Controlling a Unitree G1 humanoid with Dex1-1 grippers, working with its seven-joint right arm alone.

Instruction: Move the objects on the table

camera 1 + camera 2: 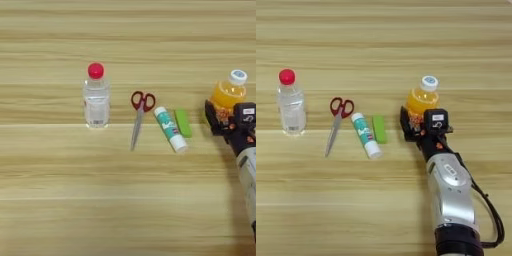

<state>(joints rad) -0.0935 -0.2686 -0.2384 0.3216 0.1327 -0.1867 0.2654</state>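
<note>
- The robot's right gripper [415, 122] closes its black fingers around the upright orange drink bottle with white cap [422, 97], standing at the right of the light wooden table [384, 40].
- The clear bottle with red cap [291, 104], red-handled scissors [336, 122], white-green glue stick [365, 135] and green block [379, 129] lie in a row, apparently awaiting their turn.

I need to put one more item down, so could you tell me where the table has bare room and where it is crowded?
The table is bare along the whole far strip behind the clear bottle and orange bottle, and across the near-left area in front of the scissors. The middle row is crowded: glue stick, green block, and the right gripper at the orange bottle.
</note>
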